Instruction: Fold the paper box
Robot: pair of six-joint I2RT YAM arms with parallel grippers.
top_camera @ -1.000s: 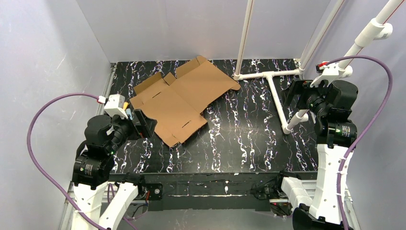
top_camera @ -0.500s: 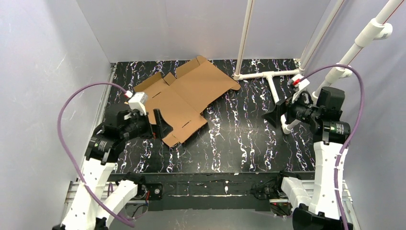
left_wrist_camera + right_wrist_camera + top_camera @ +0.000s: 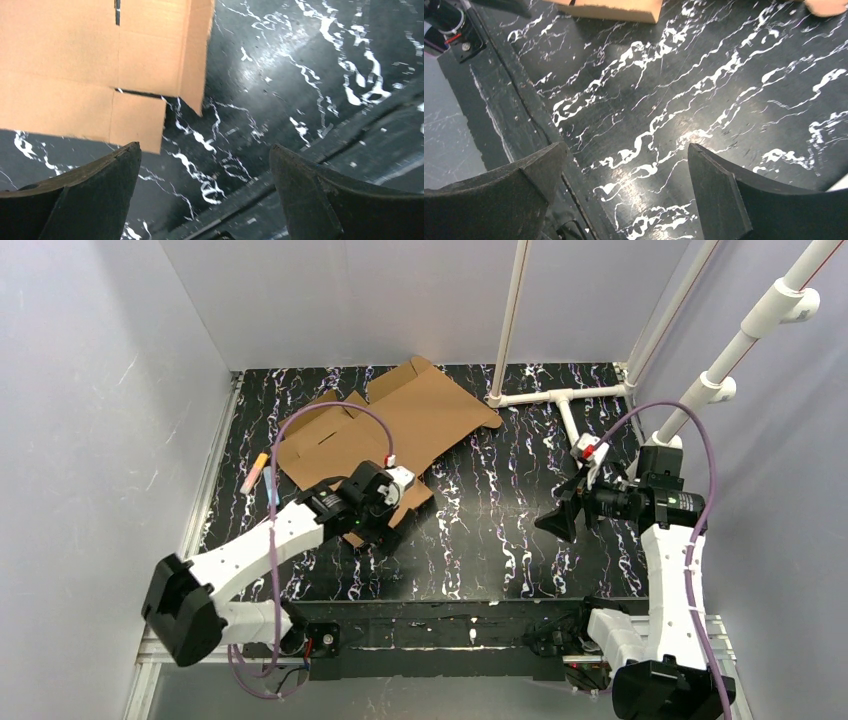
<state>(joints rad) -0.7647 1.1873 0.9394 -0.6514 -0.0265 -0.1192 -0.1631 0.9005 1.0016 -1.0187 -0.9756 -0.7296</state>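
Both arms have swung in toward the middle of the table.
Your left gripper has left the left edge and now hangs, jaws apart, over the near corner of the paper box. Your right gripper has come leftward, away from the white pipe frame.

One box, two arms, one table
One flat brown paper box on one black marbled table; two arms, the left arm and the right arm, each with one gripper, the left gripper and the right gripper, two fingers apiece
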